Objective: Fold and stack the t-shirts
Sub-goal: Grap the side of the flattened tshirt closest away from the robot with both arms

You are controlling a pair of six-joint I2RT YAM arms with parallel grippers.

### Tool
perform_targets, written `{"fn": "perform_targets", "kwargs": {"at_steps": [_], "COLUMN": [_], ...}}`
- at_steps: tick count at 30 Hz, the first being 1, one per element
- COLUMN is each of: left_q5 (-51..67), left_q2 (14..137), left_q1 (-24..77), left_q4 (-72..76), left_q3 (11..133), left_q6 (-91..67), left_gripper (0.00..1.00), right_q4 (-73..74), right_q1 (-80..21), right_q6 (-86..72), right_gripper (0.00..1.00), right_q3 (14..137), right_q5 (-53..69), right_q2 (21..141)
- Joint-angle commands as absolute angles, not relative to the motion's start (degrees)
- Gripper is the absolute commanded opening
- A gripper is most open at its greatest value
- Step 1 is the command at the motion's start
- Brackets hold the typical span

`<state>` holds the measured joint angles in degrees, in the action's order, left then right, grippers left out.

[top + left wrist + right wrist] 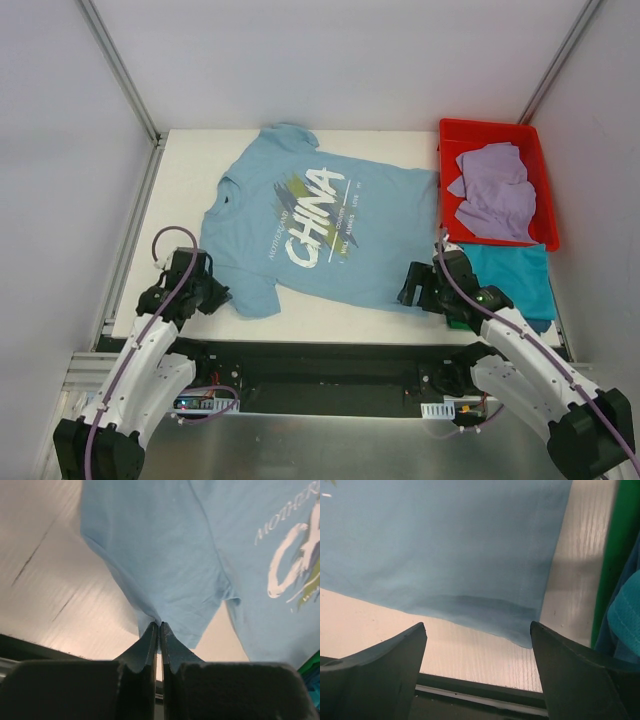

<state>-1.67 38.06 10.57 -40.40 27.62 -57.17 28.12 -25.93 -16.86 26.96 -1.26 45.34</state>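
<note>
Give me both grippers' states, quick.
Left gripper: closed, pinching the blue t-shirt at its sleeve edge.
Right gripper: open, holding nothing, at the shirt's bottom corner.

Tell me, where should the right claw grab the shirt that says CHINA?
Probably the near hem corner of the light blue shirt, coming in low from the near edge of the table. That corner lies flat and loose, sticking out toward the open right claw.

My table (190, 170) carries a blue tee (320, 230) spread from my left gripper (222, 296) to my right gripper (410, 285), a tee pile (515, 280) just right of that one, and a red bin (447, 170) beyond.
</note>
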Motion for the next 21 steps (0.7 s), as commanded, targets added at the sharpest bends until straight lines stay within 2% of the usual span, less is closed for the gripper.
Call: {"fn": "perform_targets", "kwargs": {"at_steps": [1,6,10,12,18,21], "left_q5": [1.4,2.1,5.18,4.93,-2.45,-5.0], "left_q2": [37.79,37.18,32.71,29.2,19.79,15.48], "left_q1": [11.07,11.07,11.07,11.07,11.07,11.07], "left_q4": [-35.43,-34.8,-35.94,-37.52,-49.98,-57.11], "left_q3": [30.41,31.73,30.94,29.45,31.28,34.18], "left_q6": [-53.7,-53.7,-56.85,-58.88,-62.84,-64.42], "left_gripper": [0.0,0.0,0.0,0.0,0.0,0.0], "right_q4": [30.58,29.36,27.16,26.28,27.6,28.3], "right_q1": [-26.72,-27.25,-27.6,-27.69,-27.77,-27.95], "right_q6": [-21.0,-24.69,-26.1,-26.89,-26.63,-26.28], "right_gripper": [0.83,0.7,0.66,0.61,0.2,0.06], "right_q3": [25.4,23.91,23.29,22.68,22.41,22.15], "right_q5": [-3.6,-8.17,-7.91,-7.73,-7.74,-5.9], "right_q2": [46.14,48.34,51.06,52.2,53.0,51.51]}}
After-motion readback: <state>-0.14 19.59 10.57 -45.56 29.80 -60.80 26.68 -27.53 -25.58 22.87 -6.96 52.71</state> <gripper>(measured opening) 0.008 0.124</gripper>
